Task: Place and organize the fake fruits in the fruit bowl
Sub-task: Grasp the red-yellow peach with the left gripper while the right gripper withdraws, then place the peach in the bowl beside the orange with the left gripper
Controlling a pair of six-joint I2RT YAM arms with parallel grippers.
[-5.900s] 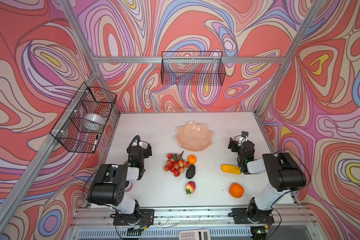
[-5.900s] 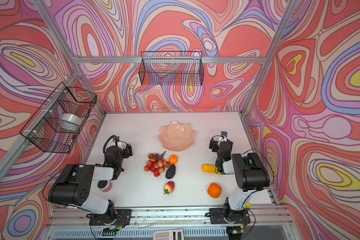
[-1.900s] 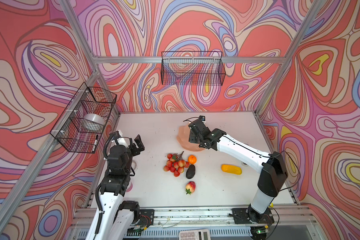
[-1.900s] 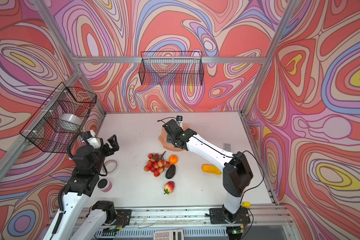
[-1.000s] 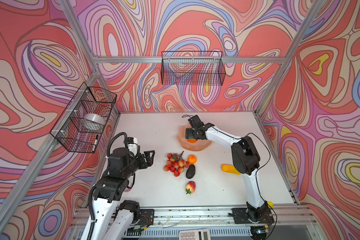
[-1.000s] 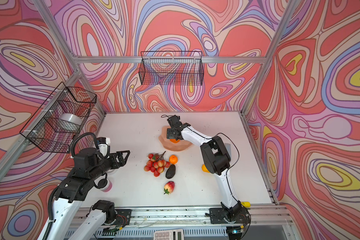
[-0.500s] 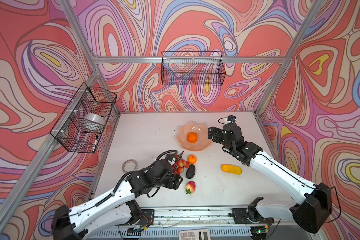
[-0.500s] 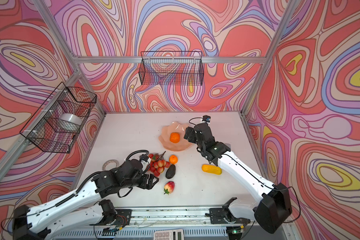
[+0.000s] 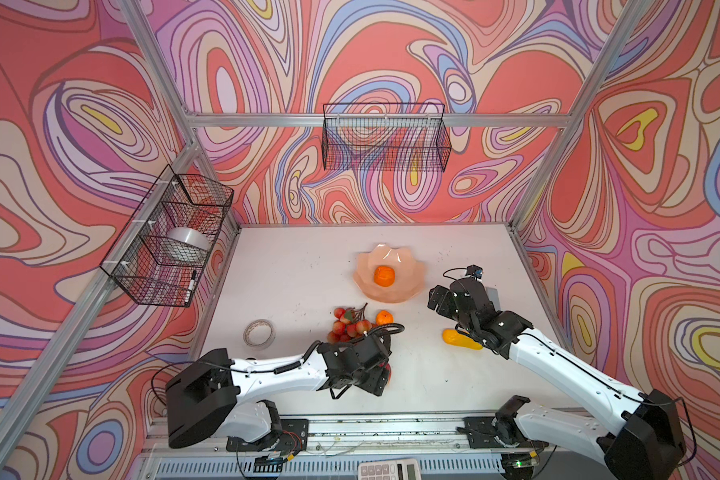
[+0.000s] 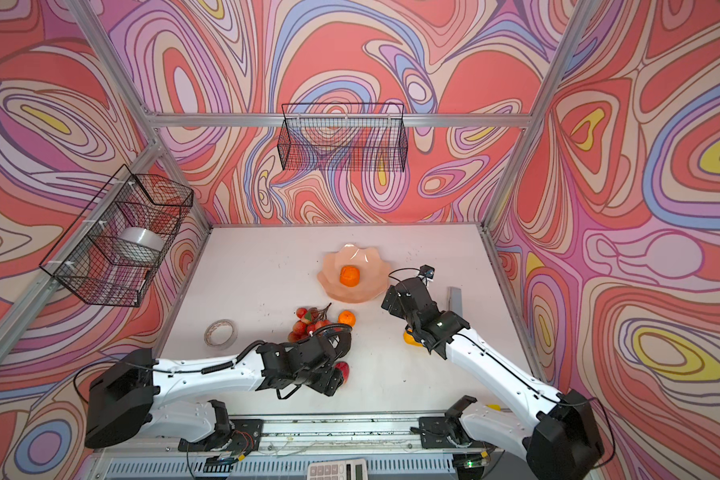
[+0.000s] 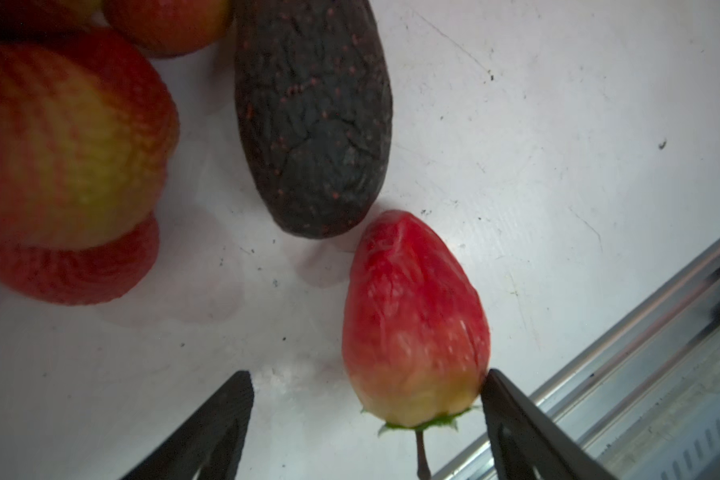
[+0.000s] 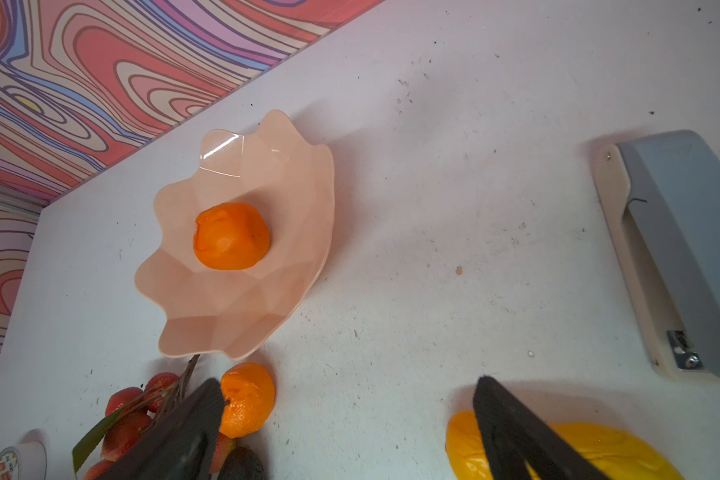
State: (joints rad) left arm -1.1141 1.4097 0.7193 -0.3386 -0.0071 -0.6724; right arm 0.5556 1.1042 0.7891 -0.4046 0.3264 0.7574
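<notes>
The pale peach fruit bowl [image 9: 412, 286] [image 10: 366, 289] [image 12: 246, 316] holds one orange [image 9: 384, 276] [image 12: 230, 235]. In front of it on the table lie a second orange [image 9: 384, 318] [image 12: 246, 399], the bunch of red balls [image 9: 346, 326] [image 11: 67, 145] and the dark avocado [image 11: 312, 116]. My left gripper [image 11: 366, 386] [image 9: 381, 376] is open and low over the red-yellow peach [image 11: 412, 316] [image 10: 344, 370]. One finger is at the peach's side, the other stands well off. My right gripper [image 12: 350, 395] [image 9: 437, 299] hangs open and empty beside the bowl, above the long yellow fruit [image 9: 460, 338] [image 12: 599, 453].
A tape roll [image 9: 259, 332] lies at the left. A grey stapler [image 12: 674, 257] [image 10: 454, 301] lies at the right. Black wire baskets hang on the back wall [image 9: 385, 137] and the left wall [image 9: 169, 235]. The front rail [image 11: 641, 374] runs close in front of the peach.
My right gripper left an orange in the bowl and drew back to the right. My left arm swung in from the left and came down over the peach, its jaws a little narrower.
</notes>
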